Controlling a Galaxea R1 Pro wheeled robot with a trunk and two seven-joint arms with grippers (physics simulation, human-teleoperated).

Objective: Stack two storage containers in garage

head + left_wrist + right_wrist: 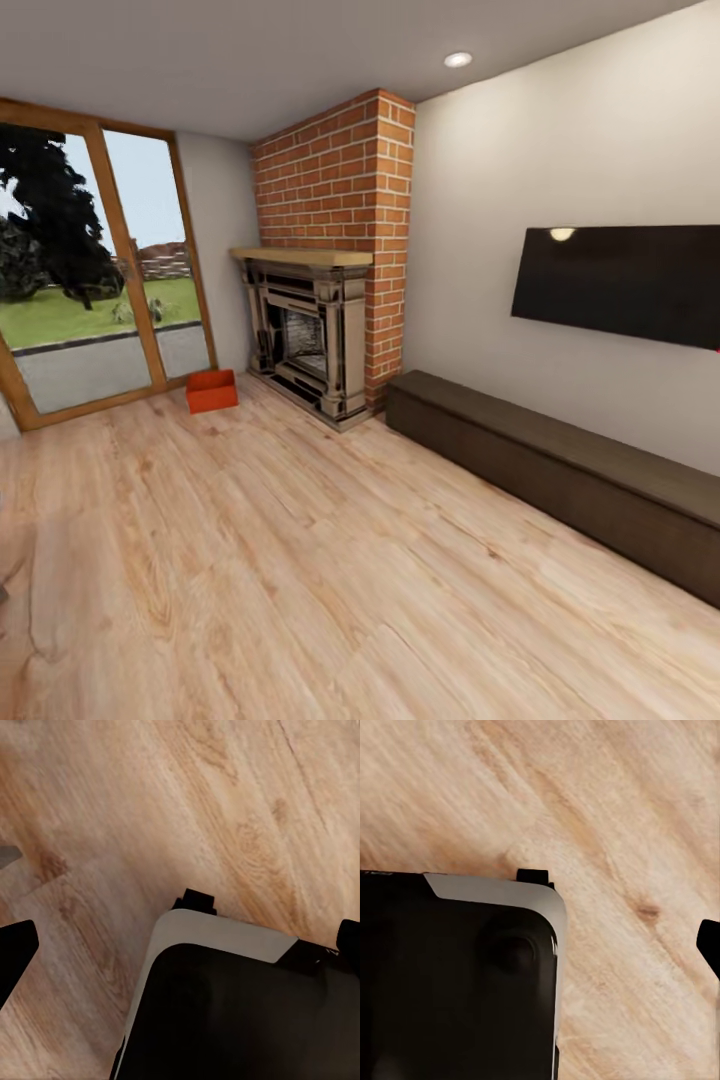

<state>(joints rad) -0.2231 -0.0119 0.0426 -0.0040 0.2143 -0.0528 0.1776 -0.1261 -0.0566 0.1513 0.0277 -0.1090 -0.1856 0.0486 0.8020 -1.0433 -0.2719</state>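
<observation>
We're in the living room, looking across its light wood plank floor (330, 560) from the head view. One orange-red storage container (211, 390) sits on that floor at the far side, just in front of the wood-framed glass doors (90, 270) and near the left side of the fireplace (310, 335), apart from it. We see only this one container. Brick chimney (340, 170) rises above the mantel. On the right wall hangs a dark TV (620, 280), with a long low dark cabinet (560, 470) under it along the wall. Recessed ceiling light (458, 60) is on.

Left wrist view: plank floor (150, 817) below, the robot's black-and-grey base (225, 1005) in frame, dark finger (13, 952) at one edge and another at the opposite edge, so left jaws stand apart, holding nothing. Right wrist view: floor (607, 802), base (457, 975), one dark finger (709, 945) at the edge; we cannot tell the right jaws' state.
</observation>
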